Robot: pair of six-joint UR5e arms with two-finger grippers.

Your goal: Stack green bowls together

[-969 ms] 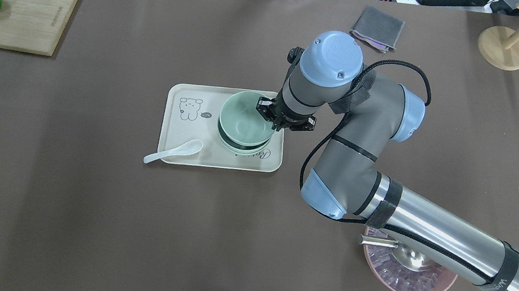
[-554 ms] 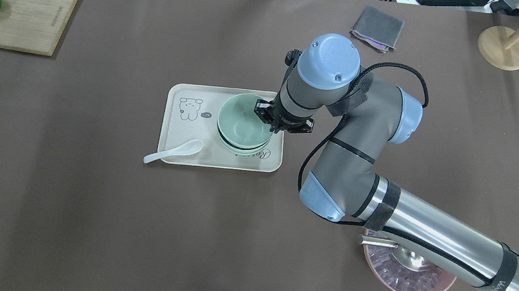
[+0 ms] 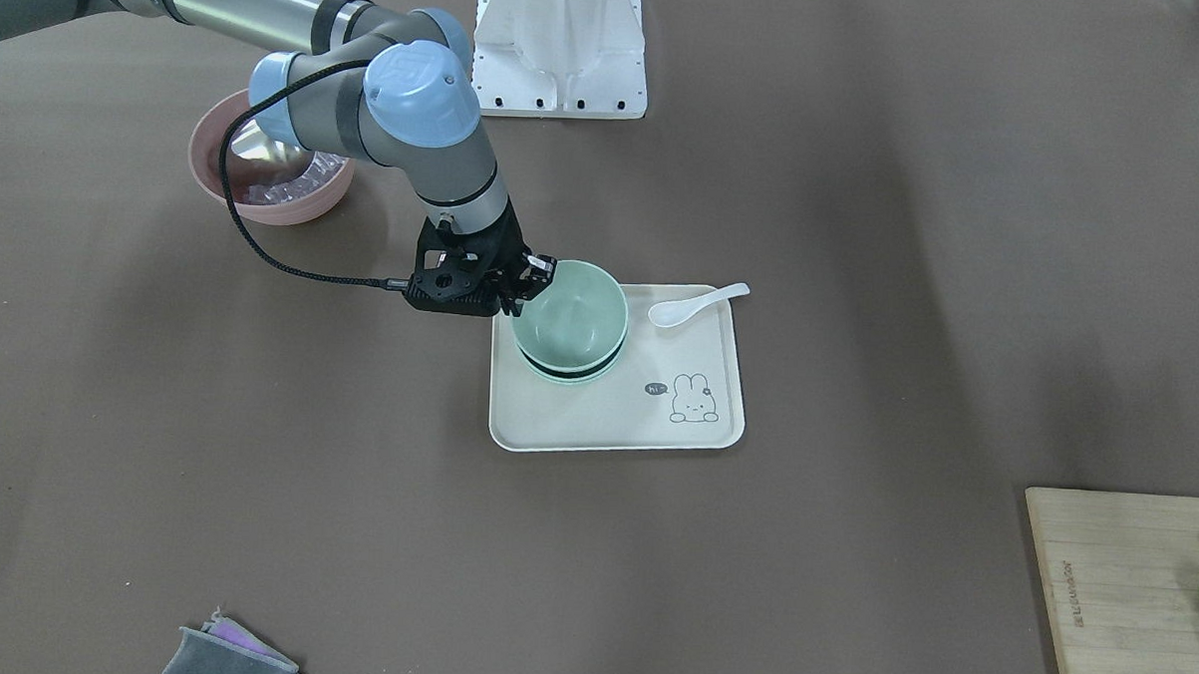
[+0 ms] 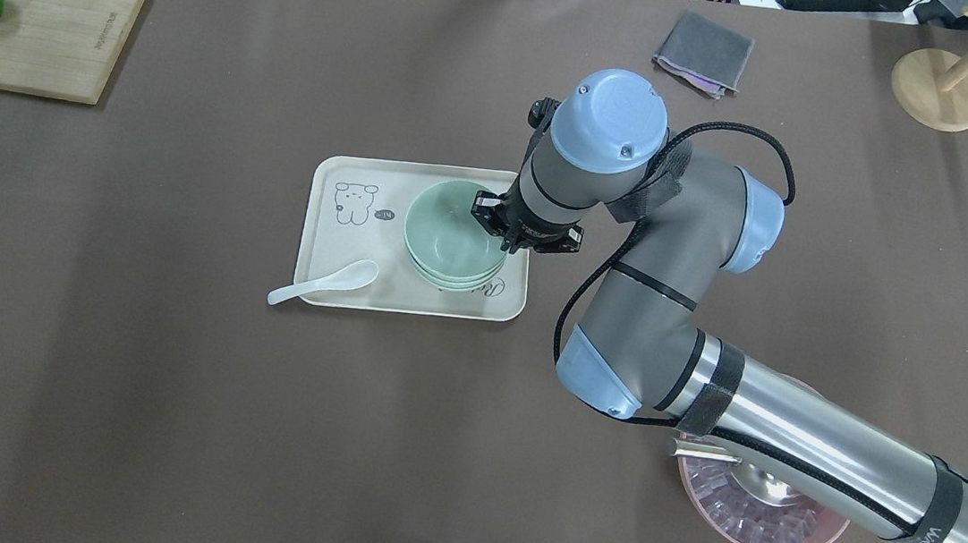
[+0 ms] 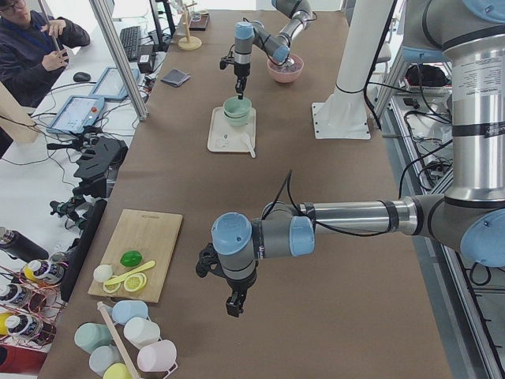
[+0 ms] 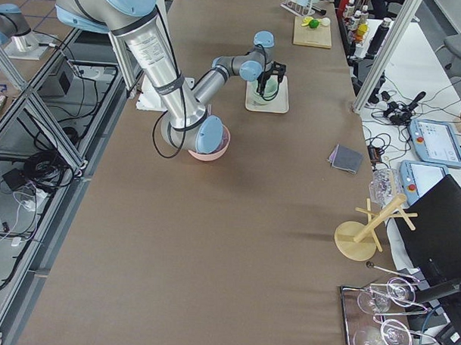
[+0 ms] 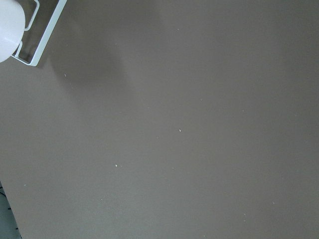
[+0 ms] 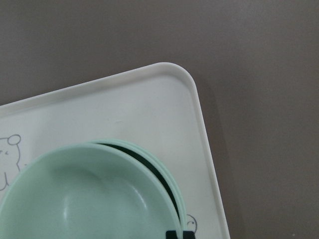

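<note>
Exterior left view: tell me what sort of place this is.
Probably a robotics lab, not a kitchen: a left arm and a right arm work at a covered table, an operator sits alongside, and a teach pendant lies nearby.

Brown table (image 4: 166,382): tray (image 4: 396,296), board (image 4: 50,37), cloth (image 4: 705,52)

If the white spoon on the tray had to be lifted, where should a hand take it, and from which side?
Probably take the spoon by its handle, from above, closing across its narrow width. Its scoop lies on the tray and its handle crosses the rim toward the table on the robot's left, away from the right hand, which pinches the top bowl.
</note>
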